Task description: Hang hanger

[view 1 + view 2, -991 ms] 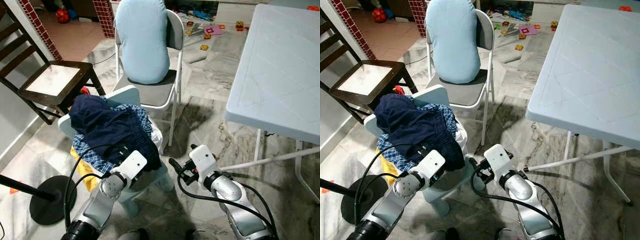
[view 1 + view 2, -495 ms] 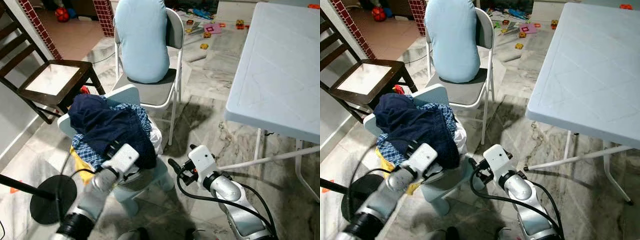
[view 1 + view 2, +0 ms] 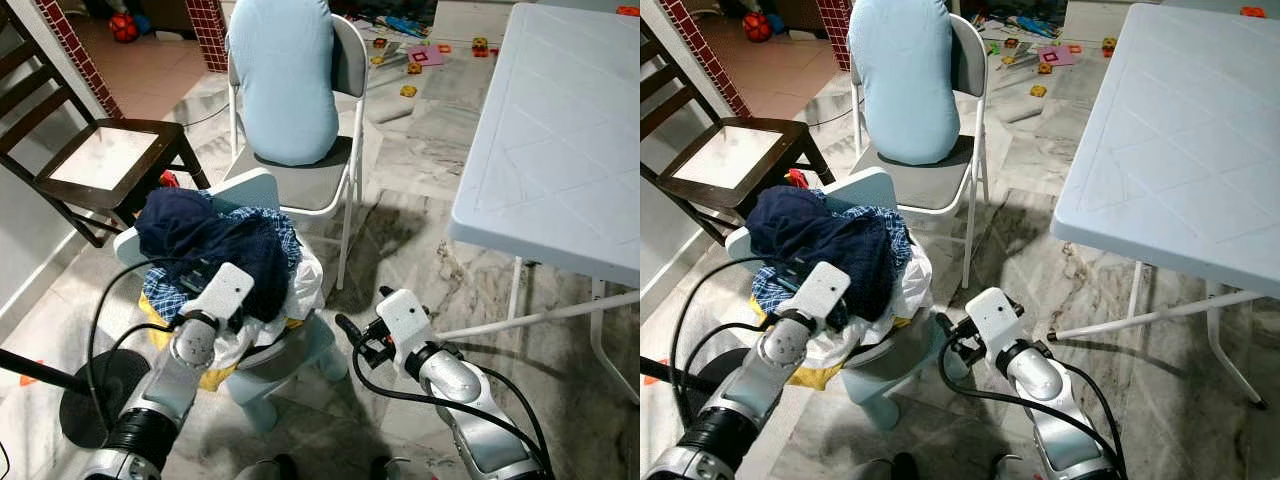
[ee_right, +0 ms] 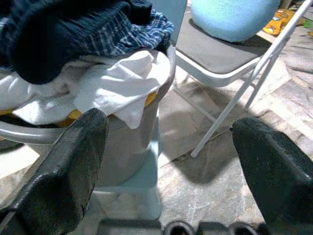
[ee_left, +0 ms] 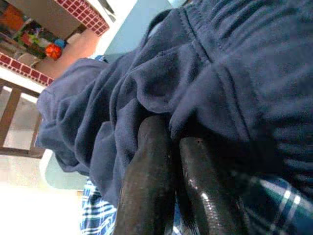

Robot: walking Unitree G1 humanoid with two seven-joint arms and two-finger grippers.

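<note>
My left gripper [image 5: 168, 147] is pinching the navy garment [image 3: 215, 240] on the chair [image 3: 290, 355], fingers together; my right gripper [image 3: 345, 328] is hovering beside, fingers apart.

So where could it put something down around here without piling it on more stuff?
The white folding table top is bare. The dark wooden chair seat is free too. Crowded: the small blue chair heaped with clothes, and the folding chair holding a blue cushion.
</note>
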